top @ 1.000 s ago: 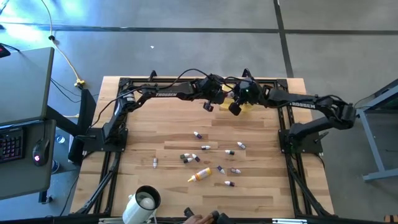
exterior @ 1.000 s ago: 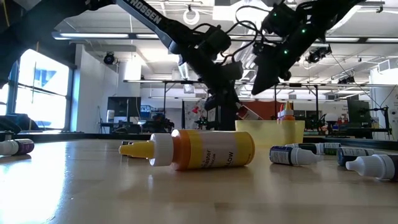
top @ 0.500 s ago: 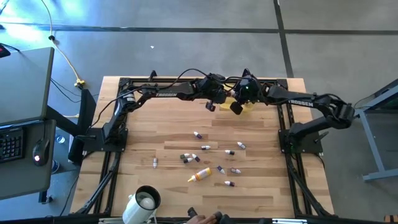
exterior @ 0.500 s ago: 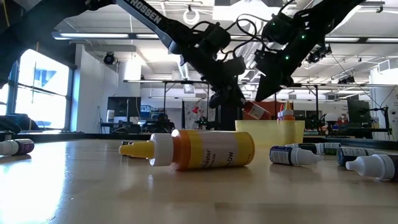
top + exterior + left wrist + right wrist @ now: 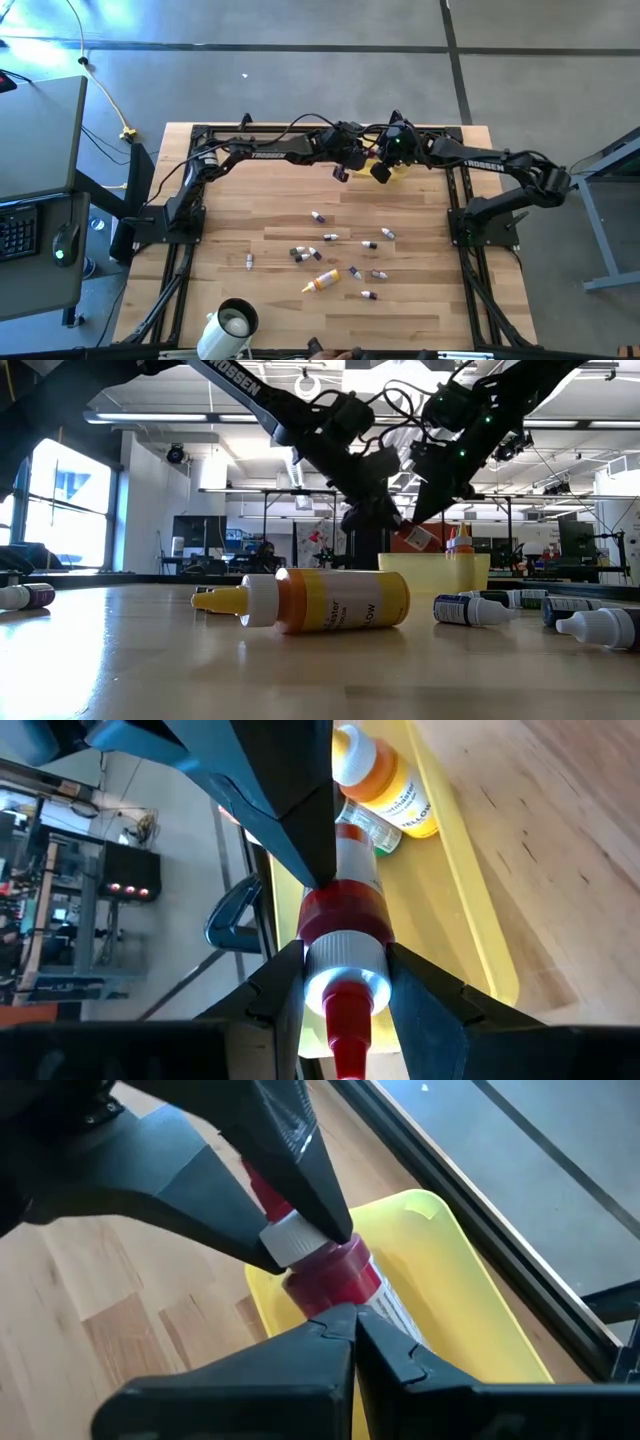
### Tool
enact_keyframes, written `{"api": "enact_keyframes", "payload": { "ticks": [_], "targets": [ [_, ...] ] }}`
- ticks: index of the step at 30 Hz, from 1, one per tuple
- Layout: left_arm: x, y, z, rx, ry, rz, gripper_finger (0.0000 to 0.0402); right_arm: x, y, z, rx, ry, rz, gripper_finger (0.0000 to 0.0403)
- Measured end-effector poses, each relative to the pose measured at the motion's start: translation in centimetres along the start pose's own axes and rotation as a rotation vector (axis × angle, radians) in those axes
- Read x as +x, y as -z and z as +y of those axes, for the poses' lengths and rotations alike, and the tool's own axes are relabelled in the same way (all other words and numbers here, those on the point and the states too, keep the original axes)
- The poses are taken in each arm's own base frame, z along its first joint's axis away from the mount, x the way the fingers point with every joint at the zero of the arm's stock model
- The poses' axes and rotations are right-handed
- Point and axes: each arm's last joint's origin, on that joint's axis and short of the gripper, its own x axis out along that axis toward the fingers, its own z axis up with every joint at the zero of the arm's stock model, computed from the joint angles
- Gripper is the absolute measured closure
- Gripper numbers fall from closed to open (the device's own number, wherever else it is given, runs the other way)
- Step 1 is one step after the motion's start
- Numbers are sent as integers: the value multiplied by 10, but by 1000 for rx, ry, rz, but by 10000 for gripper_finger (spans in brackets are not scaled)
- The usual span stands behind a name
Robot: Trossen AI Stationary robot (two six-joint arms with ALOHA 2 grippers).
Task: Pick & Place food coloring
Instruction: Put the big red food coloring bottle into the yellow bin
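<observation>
While left tool (image 5: 345,975) grips red bottle (image 5: 340,910), apparently over yellow tray (image 5: 470,910)

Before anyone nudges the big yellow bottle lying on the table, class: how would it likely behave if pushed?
The yellow bottle lies on its side and looks round, so it would probably roll on the table. Its tapered nozzle end may make it curve. It looks like plastic, likely light and sturdy.
</observation>
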Motion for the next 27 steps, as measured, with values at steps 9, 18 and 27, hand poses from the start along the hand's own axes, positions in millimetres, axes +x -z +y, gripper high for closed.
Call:
{"api": "enact_keyframes", "payload": {
  "ticks": [9, 18, 27],
  "targets": [
    [0, -2, 0, 1, -9, -9, 282, 0, 1, 0, 2, -1, 10, 403],
    [0, -4, 0, 3, -13, -17, 282, 0, 2, 1, 2, -13, 14, 403],
    [-1, -8, -2, 6, -7, -29, 282, 0, 1, 1, 17, -15, 11, 403]
  ]
}}
